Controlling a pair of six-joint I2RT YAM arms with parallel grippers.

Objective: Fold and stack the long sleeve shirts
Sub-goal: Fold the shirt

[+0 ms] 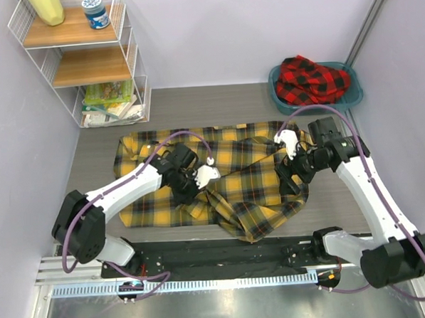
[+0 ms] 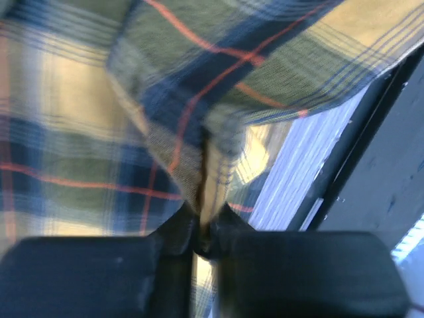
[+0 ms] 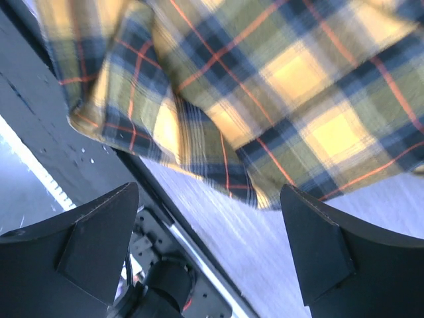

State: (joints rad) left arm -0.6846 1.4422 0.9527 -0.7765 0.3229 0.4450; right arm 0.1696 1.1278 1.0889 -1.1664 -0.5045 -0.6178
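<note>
The yellow-and-black long sleeve shirt [image 1: 242,175] lies spread and rumpled across the middle of the table, its lower part bunched toward the near edge. My left gripper [image 1: 194,192] sits on its left half. In the left wrist view that gripper [image 2: 205,228] is shut on a raised fold of the yellow plaid cloth [image 2: 199,112]. My right gripper [image 1: 288,178] hovers over the shirt's right edge. The right wrist view shows it [image 3: 209,228] open with nothing between its fingers, and the shirt's hem [image 3: 252,99] just beyond. The red-and-black shirt [image 1: 312,79] lies crumpled in the basin.
The teal basin [image 1: 352,98] stands at the back right by the wall. A white wire shelf [image 1: 86,66] with a jar, a bottle and books fills the back left corner. A black mounting rail [image 1: 225,258] runs along the table's near edge.
</note>
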